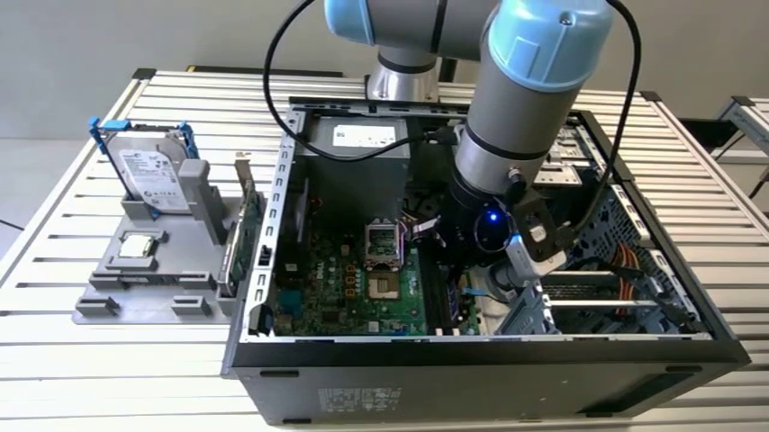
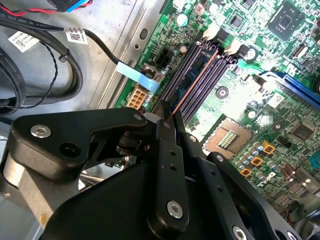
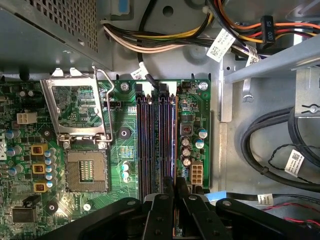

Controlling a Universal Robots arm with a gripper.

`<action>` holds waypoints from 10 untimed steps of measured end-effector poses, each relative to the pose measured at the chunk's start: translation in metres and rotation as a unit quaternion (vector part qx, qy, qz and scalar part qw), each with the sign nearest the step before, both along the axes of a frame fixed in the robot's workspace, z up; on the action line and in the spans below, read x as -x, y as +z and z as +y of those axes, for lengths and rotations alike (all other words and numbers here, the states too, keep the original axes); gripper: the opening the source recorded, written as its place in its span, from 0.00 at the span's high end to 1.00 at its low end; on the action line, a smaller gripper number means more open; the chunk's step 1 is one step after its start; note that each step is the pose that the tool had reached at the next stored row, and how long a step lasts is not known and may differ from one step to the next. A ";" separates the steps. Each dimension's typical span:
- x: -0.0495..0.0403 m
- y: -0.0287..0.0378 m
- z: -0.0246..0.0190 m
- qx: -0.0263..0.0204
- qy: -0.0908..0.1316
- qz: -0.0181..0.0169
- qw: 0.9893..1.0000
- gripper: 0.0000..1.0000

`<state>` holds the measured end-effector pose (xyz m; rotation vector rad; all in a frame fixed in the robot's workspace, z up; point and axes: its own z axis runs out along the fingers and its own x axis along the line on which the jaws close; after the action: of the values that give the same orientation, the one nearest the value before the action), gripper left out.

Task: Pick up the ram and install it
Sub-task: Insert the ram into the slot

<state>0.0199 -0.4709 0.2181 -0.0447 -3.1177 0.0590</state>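
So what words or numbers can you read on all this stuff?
Only "P5" on a black cable connector can be read for sure.
Label on the hard drive: print too small to read.
White label on the power supply: too small.
Sticker on the case front: too small.
White cable tags: tiny codes, unreadable.
Edge of the ram held in the gripper: no print shows.

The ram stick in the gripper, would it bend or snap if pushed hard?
Probably stiff: the ram looks straight, edge-on in the gripper. Likely light, being so thin. Possibly fragile if forced crooked into the slots.
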 end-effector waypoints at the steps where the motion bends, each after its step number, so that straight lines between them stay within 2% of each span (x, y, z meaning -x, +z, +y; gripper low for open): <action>1: 0.0000 0.0000 0.0000 0.000 0.000 0.000 1.000 1.00; 10: 0.0001 0.0000 -0.0002 0.000 0.000 0.000 1.000 1.00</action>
<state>0.0198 -0.4710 0.2180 -0.0445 -3.1177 0.0589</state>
